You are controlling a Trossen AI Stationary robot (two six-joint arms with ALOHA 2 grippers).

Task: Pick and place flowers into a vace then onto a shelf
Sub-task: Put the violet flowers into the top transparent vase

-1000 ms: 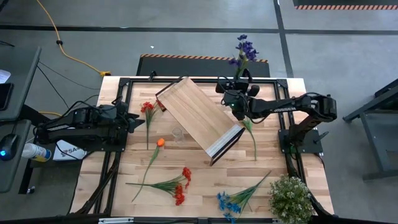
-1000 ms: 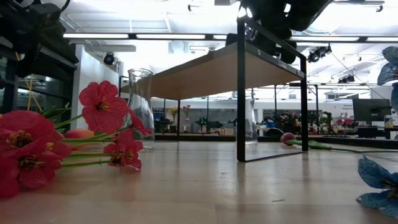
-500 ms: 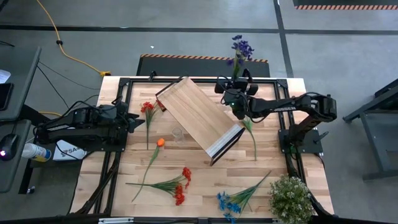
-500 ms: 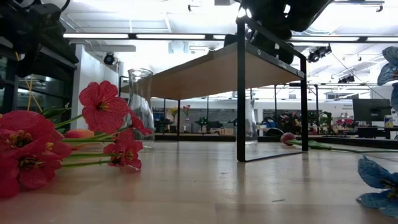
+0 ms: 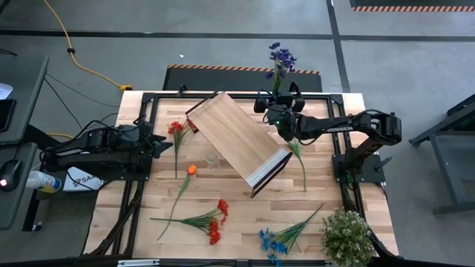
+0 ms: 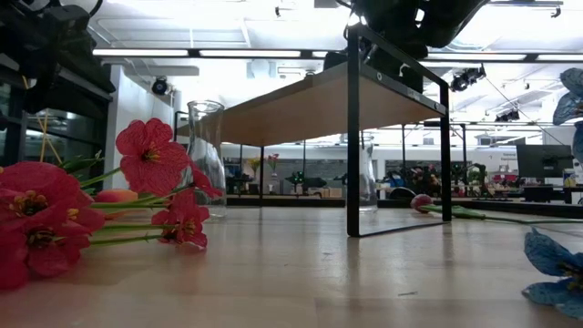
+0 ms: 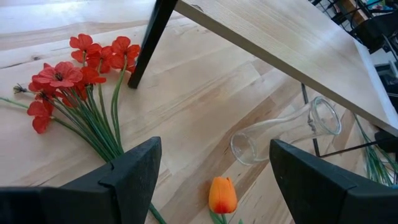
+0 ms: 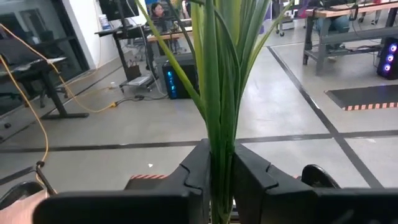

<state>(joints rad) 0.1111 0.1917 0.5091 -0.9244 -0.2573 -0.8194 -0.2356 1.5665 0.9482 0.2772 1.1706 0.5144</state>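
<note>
At the far side of the light wooden tabletop, the right gripper has its dark fingers clenched on the green stems of a purple-bloomed flower bunch, whose blooms reach past the tabletop's far edge. Just beside it stands the large light-wood shelf with dark frame, set at an angle, with a clear glass vase upright beside it. The left gripper waits at the left side, its fingers released and spread, near red flowers and an orange tulip lying flat. More red flowers, blue flowers and a bushy pale-green potted plant sit along the near edge.
</note>
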